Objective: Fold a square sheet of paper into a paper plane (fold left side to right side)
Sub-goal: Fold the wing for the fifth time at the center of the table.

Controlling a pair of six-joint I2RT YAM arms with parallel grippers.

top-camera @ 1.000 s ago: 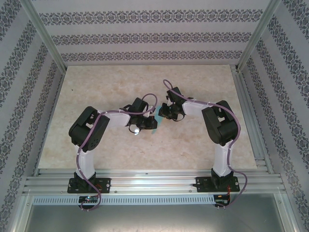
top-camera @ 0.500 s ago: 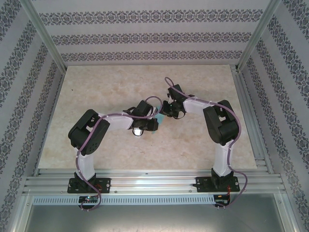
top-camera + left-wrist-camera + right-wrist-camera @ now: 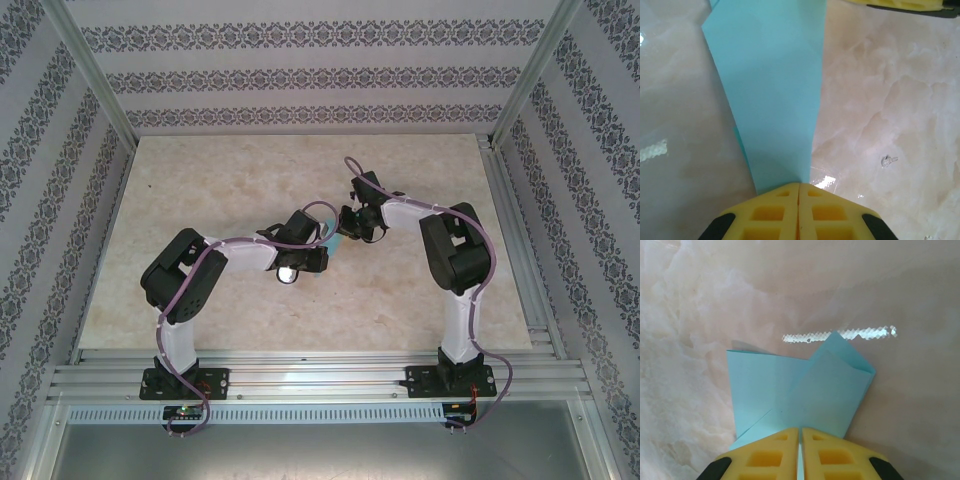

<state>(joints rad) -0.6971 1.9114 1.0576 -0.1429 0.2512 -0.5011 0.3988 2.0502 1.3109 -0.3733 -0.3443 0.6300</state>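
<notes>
The marbled worktop spreads across the overhead view. The left arm reaches in from 7 o'clock and the right arm from 4 o'clock, and they meet near the centre.

Between them lies the paper plane, a light-blue folded sheet resting flat on the worktop. From above we see only a sliver of it between the two wrists. In the left wrist view it widens from a narrow end at 6 o'clock towards 12 o'clock. In the right wrist view its broad end shows overlapping flaps, with a corner pointing to 1 o'clock.

The left gripper has its yellow fingers pressed together, clamped on the narrow end. The right gripper has its fingers all but together, and a thin line of blue in the gap shows they have yet to pinch the broad end.

We judge the left-to-right fold to be laid over and now being held or set, with the narrow end pinned.

The next move likely calls for keeping one end anchored while the other gripper runs along the crease. A pull by both at once could tear the thin paper or skew it.
</notes>
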